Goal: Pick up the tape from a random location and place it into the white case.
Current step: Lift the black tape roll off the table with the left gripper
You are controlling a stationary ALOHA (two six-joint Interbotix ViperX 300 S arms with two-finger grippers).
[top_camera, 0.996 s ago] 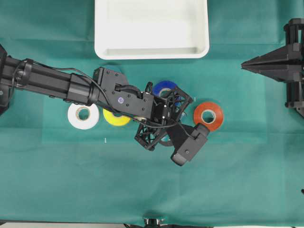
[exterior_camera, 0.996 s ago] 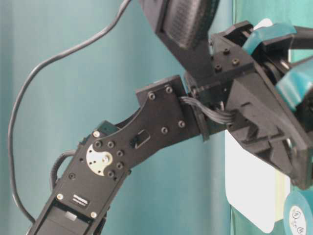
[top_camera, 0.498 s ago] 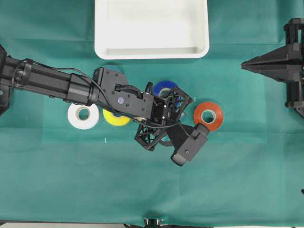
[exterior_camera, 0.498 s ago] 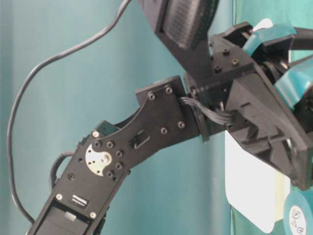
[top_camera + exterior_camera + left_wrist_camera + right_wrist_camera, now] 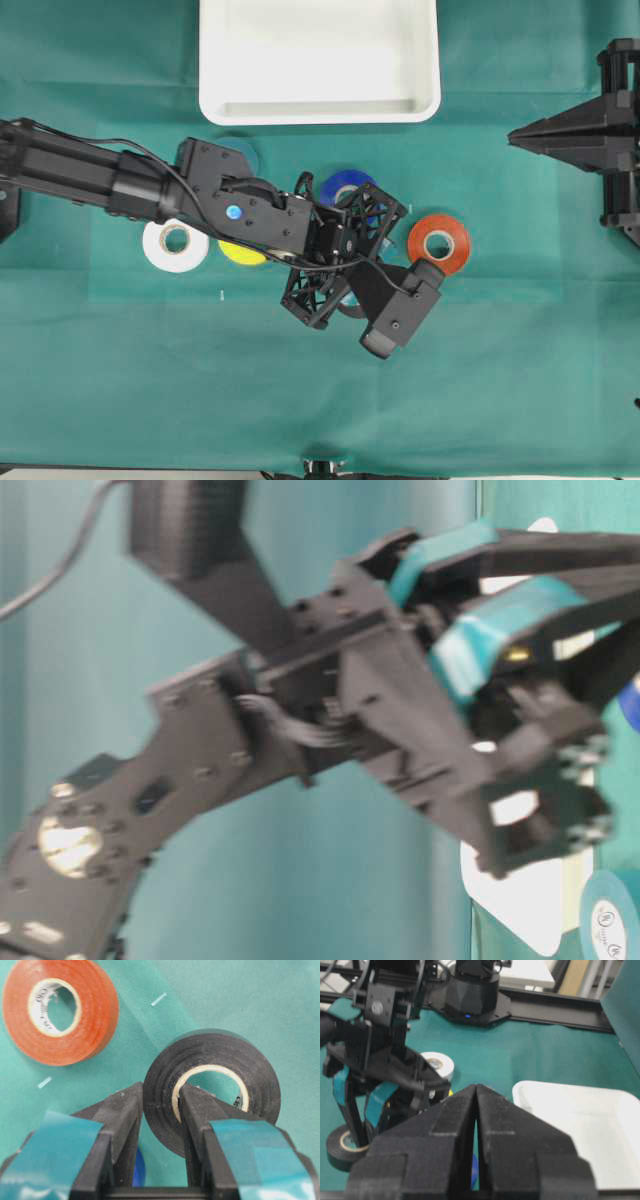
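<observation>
The tape [image 5: 215, 1075], a black roll with a pale core, is in my left gripper [image 5: 160, 1095]. The gripper is shut on the roll's wall, one finger inside the core and one outside. From overhead the left gripper [image 5: 350, 292] sits mid-table and hides the tape beneath it. The right wrist view shows the tape [image 5: 340, 1147] low under the left fingers [image 5: 355, 1110]. The white case [image 5: 320, 113] lies at the far edge of the table, with nothing visible in it. My right gripper [image 5: 518, 135] is parked at the right edge, shut and holding nothing.
An orange roll [image 5: 439, 243] lies just right of the left gripper. A blue roll [image 5: 345, 186] is behind it, with yellow [image 5: 240, 254] and white [image 5: 175, 244] rolls to its left. A dark teal roll [image 5: 242, 152] peeks out by the arm near the case.
The left arm has shifted: it rose a little and the wrist turned, blurring the table-level view. Its grip on the tape is unchanged. The right arm has not moved.
</observation>
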